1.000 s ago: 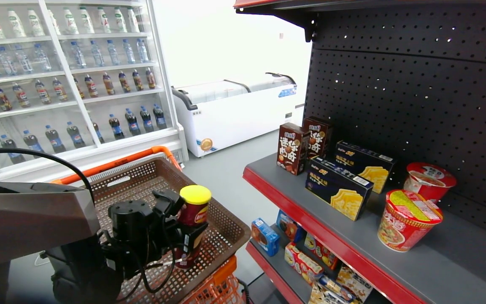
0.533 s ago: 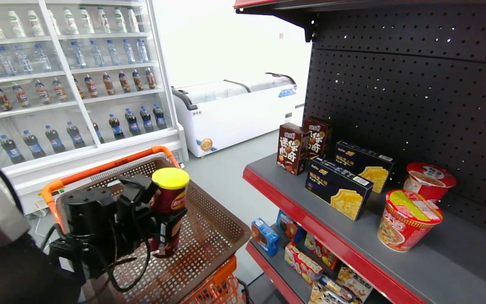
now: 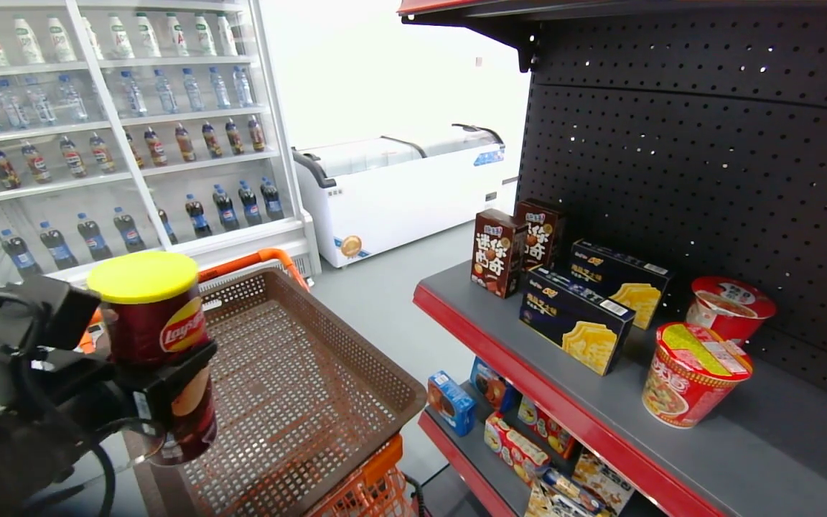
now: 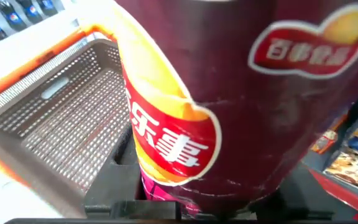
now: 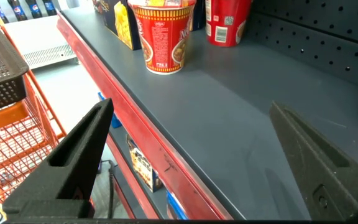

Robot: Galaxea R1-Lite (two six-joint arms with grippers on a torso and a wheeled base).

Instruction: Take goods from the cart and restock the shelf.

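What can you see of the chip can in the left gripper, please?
The chip can is a tall dark red tube, seemingly cardboard, with a flat yellow lid and a red-and-yellow logo. It stands upright and closed, clamped around its middle by the left gripper, held up at the left side of the brown basket.

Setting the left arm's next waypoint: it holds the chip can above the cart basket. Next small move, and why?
Probably carry the left gripper and chip can further left, clear of the basket: the can is clamped upright above the basket.
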